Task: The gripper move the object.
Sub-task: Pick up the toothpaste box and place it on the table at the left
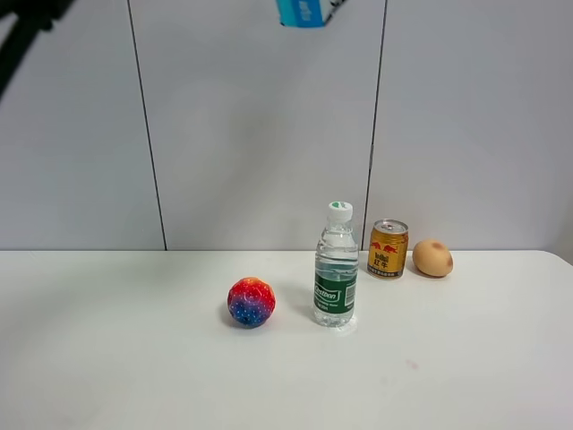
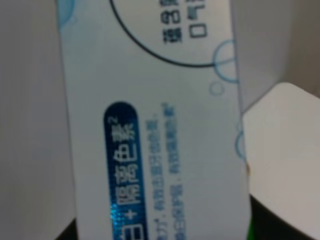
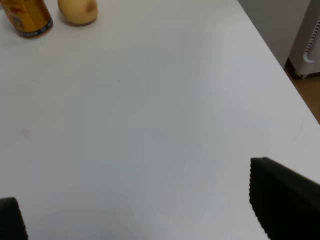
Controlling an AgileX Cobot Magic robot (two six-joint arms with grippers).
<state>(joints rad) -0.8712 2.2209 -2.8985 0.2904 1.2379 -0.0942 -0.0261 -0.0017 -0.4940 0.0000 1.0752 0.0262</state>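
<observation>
The light blue carton (image 1: 302, 12) hangs in the air at the top edge of the exterior high view, above the bottle; only its lower end shows. It fills the left wrist view (image 2: 155, 125), white and blue with printed text. My left gripper (image 2: 165, 231) is shut on it, with dark fingers (image 2: 282, 222) showing at either side of it. The left arm is a dark blur at the top left (image 1: 22, 36). My right gripper (image 3: 145, 220) is open and empty, well above bare table, out of the exterior view.
On the white table (image 1: 107, 358) stand a clear water bottle (image 1: 336, 269), a multicoloured ball (image 1: 251, 302), a gold can (image 1: 389, 249) and a tan egg-shaped object (image 1: 432, 258). The can (image 3: 26, 17) and the egg-shaped object (image 3: 77, 11) show in the right wrist view. The table's right edge (image 3: 280, 65) is near.
</observation>
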